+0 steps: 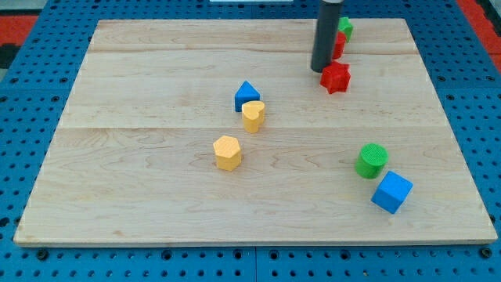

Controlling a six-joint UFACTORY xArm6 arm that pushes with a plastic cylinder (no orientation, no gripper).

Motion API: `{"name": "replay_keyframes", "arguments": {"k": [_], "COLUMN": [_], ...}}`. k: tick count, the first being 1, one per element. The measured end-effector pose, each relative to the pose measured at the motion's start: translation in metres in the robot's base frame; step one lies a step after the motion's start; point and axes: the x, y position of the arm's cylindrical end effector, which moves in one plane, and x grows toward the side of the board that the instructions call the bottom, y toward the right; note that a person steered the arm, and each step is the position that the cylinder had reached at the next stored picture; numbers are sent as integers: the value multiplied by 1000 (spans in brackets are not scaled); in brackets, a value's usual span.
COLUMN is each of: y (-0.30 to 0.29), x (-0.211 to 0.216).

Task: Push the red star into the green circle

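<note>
The red star point(336, 77) lies near the view's top right on the wooden board point(156, 188). My tip point(319, 70) stands just to the star's left, touching or nearly touching it. The green circle point(371, 160) sits at the view's lower right, well below the star. The rod hides part of the blocks behind it.
A blue cube point(391, 192) lies just below and right of the green circle. Another red block point(338, 45) and a green block point(344, 28) sit above the star, beside the rod. A blue triangle point(246, 95), a yellow heart point(253, 115) and a yellow hexagon point(227, 152) lie mid-board.
</note>
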Motion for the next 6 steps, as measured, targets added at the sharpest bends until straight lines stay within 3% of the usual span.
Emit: {"name": "replay_keyframes", "arguments": {"k": [2, 5, 6], "y": [30, 53, 43], "x": [18, 114, 119]}}
